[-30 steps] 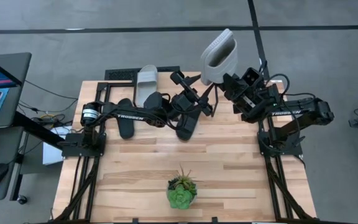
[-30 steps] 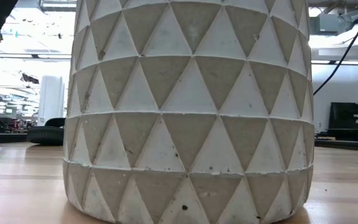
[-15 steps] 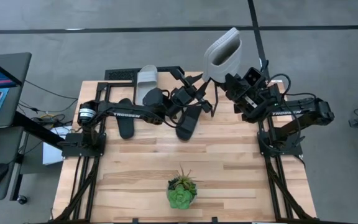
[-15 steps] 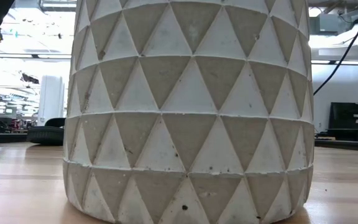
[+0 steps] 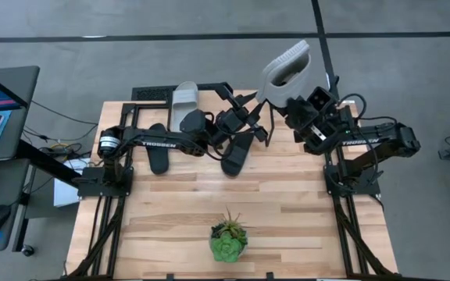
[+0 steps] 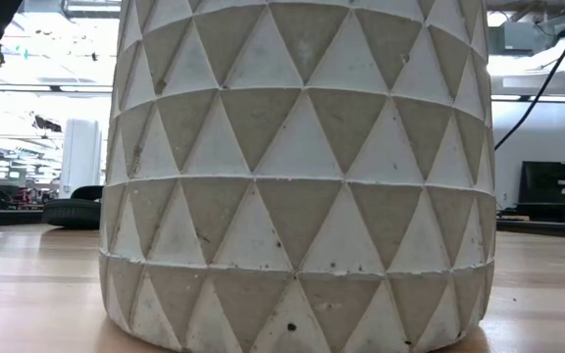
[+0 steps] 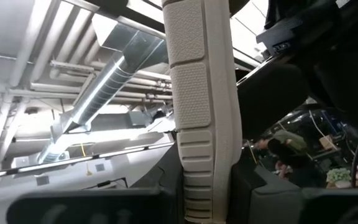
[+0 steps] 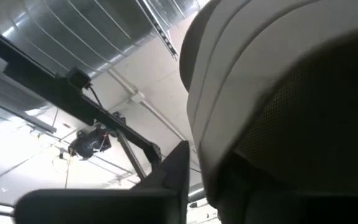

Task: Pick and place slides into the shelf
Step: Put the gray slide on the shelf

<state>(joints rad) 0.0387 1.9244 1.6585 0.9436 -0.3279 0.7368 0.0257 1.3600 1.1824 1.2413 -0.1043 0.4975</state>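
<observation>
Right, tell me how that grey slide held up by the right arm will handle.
The grey slide stands up from the right gripper without drooping, so probably fairly stiff. It's likely light, being carried by one end. Its ribbed sole should resist slipping.

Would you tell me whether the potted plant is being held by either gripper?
No; the potted plant stands alone near the table's front edge, far from both arms.

Grey slide [image 5: 285, 69], triangle-patterned pot [image 6: 302, 167]
</observation>
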